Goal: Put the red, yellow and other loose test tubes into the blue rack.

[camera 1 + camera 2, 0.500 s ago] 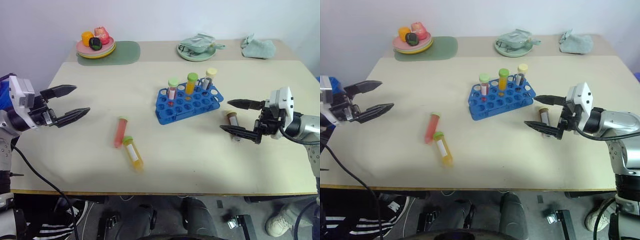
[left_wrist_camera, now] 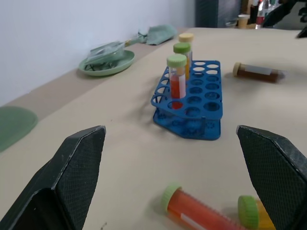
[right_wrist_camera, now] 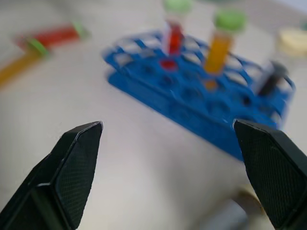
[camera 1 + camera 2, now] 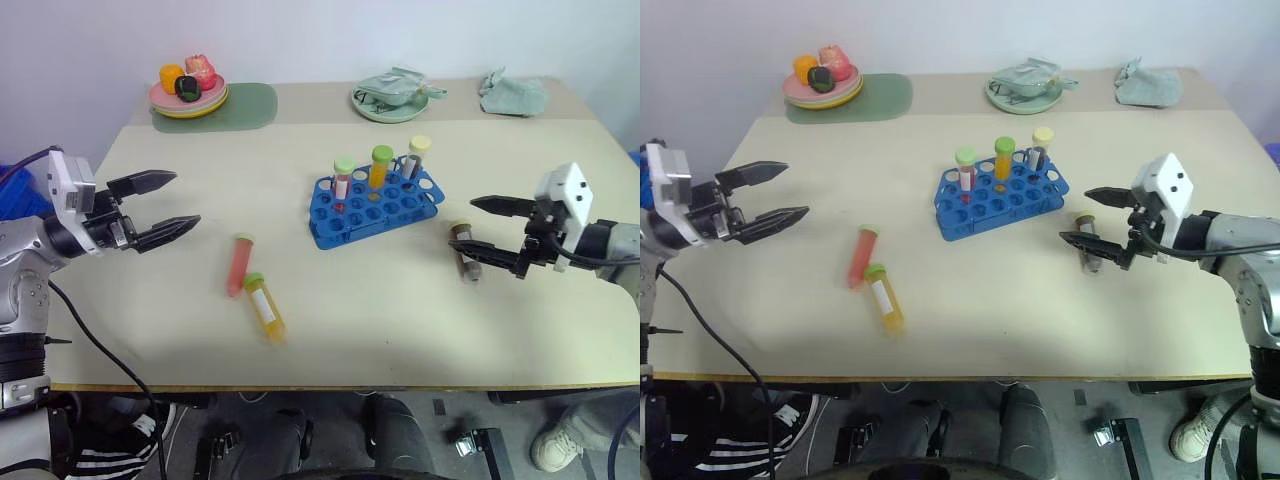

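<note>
Now left pincer [image 4: 173, 204] nearer red tube [image 4: 238, 264].

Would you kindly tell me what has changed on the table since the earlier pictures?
The left end effector has moved inward over the table, toward the red tube and yellow tube. The right end effector has barely shifted by the brown tube. Both remain open and hold nothing. The tubes and the rack lie as before.
</note>
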`<action>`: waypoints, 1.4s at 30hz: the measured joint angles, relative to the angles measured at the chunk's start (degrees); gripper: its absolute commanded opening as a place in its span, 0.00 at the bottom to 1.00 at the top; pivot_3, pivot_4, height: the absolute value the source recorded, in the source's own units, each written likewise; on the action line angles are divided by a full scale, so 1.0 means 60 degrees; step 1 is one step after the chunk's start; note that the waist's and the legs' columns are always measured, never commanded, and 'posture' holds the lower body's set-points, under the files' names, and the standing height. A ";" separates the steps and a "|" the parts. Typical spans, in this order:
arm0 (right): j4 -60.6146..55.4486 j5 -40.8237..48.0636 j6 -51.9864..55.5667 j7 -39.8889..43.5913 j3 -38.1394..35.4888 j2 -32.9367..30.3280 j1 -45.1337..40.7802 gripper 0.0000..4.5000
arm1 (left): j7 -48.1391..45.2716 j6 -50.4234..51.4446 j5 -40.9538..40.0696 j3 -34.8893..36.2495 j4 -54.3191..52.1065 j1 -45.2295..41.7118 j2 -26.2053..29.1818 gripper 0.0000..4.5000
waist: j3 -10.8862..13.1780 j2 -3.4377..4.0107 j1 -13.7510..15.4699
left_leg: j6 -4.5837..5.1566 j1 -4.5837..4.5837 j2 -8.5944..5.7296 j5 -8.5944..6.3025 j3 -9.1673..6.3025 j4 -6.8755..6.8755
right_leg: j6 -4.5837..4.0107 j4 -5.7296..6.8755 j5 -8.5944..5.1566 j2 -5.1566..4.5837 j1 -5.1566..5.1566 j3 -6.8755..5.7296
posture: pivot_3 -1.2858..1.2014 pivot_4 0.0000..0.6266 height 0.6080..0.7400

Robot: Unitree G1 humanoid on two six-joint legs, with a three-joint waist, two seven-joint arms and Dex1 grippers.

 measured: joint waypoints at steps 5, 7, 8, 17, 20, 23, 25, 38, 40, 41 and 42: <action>0.0529 -0.0530 0.0737 -0.0603 0.0546 -0.0050 -0.0832 0.99 | 0.0216 0.0024 0.0002 -0.0100 -0.0543 0.0089 -0.0224 1.00 | 0.0002 -0.0004 0.0009 | 0.0000 0.0032 0.0007 -0.0001 0.0042 -0.0044 | 0.0004 -0.0009 0.0002 0.0014 -0.0003 0.0064 | 0.52 0.24 1.00; 0.0818 -0.0503 0.1541 -0.0629 0.0760 -0.0146 -0.1417 0.99 | 0.0282 0.0039 -0.0007 -0.0136 -0.0840 0.0194 -0.0345 1.00 | 0.0003 -0.0006 0.0014 | 0.0001 0.0055 0.0007 0.0000 0.0063 -0.0074 | 0.0008 -0.0014 0.0005 0.0017 0.0000 0.0088 | 0.52 0.24 1.00; 0.0988 -0.0598 0.1964 -0.0677 0.1050 -0.0289 -0.1764 0.99 | 0.0305 0.0048 -0.0009 -0.0173 -0.0928 0.0234 -0.0387 1.00 | 0.0003 -0.0006 0.0010 | 0.0001 0.0068 0.0011 0.0000 0.0072 -0.0084 | 0.0008 -0.0014 0.0005 0.0022 0.0001 0.0096 | 0.52 0.24 1.00; 0.4656 -0.1423 0.7635 -0.1900 0.3127 0.0045 -0.6420 0.99 | 0.0541 -0.0082 0.0050 -0.0844 -0.1434 0.0484 -0.1294 1.00 | 0.0006 -0.0009 -0.0002 | 0.0000 0.0052 0.0035 -0.0001 0.0122 -0.0121 | 0.0006 -0.0020 0.0006 0.0033 -0.0049 0.0144 | 0.52 0.24 1.00; 0.5541 -0.1443 0.9036 -0.2167 0.3300 0.0327 -0.7475 0.99 | 0.0514 -0.0354 0.0156 -0.0966 -0.1407 0.0438 -0.1487 1.00 | 0.0007 -0.0011 0.0008 | 0.0001 0.0043 0.0035 -0.0001 0.0126 -0.0119 | 0.0006 -0.0021 0.0006 0.0035 -0.0057 0.0144 | 0.52 0.24 1.00; 0.6131 -0.1206 0.9624 -0.2303 0.3893 0.0442 -0.8001 0.99 | 0.0479 -0.0576 0.0295 -0.1142 -0.1292 0.0233 -0.1610 1.00 | 0.0007 -0.0011 0.0018 | 0.0001 0.0043 0.0030 -0.0001 0.0127 -0.0114 | 0.0007 -0.0019 0.0008 0.0035 -0.0054 0.0144 | 0.52 0.24 1.00; 0.6382 -0.1006 0.9763 -0.2481 0.4272 0.0585 -0.8169 0.99 | 0.0427 -0.0684 0.0328 -0.1235 -0.1198 0.0078 -0.1656 1.00 | 0.0007 -0.0011 0.0005 | 0.0001 0.0043 0.0030 -0.0001 0.0128 -0.0114 | 0.0008 -0.0018 0.0009 0.0035 -0.0055 0.0144 | 0.52 0.24 1.00; 0.6741 0.1010 0.9771 -0.4814 0.5296 0.0741 -0.7826 0.99 | 0.0562 -0.0854 0.0390 -0.1294 -0.1402 0.0405 -0.1900 1.00 | 0.0007 -0.0011 0.0004 | 0.0001 0.0040 0.0030 -0.0001 0.0131 -0.0116 | 0.0010 -0.0015 0.0010 0.0039 -0.0064 0.0144 | 0.52 0.24 1.00; 0.6743 0.1285 0.9771 -0.5310 0.5257 0.0749 -0.7808 0.99 | 0.0607 -0.0867 0.0389 -0.1293 -0.1471 0.0426 -0.1917 1.00 | 0.0007 -0.0011 0.0002 | 0.0001 0.0040 0.0030 -0.0001 0.0131 -0.0115 | 0.0010 -0.0015 0.0011 0.0040 -0.0063 0.0144 | 0.52 0.24 1.00; 0.6743 0.1398 0.9771 -0.5524 0.5228 0.0749 -0.7783 0.99 | 0.0622 -0.0879 0.0387 -0.1290 -0.1503 0.0456 -0.1917 1.00 | 0.0007 -0.0011 0.0001 | 0.0001 0.0040 0.0030 -0.0001 0.0131 -0.0115 | 0.0010 -0.0015 0.0011 0.0040 -0.0063 0.0144 | 0.52 0.24 1.00; 0.6743 0.1517 0.9771 -0.5782 0.5197 0.0748 -0.7732 0.99 | 0.0656 -0.0881 0.0383 -0.1288 -0.1515 0.0495 -0.1921 1.00 | 0.0007 -0.0011 -0.0001 | 0.0001 0.0041 0.0030 -0.0001 0.0132 -0.0115 | 0.0010 -0.0015 0.0011 0.0040 -0.0064 0.0144 | 0.52 0.24 1.00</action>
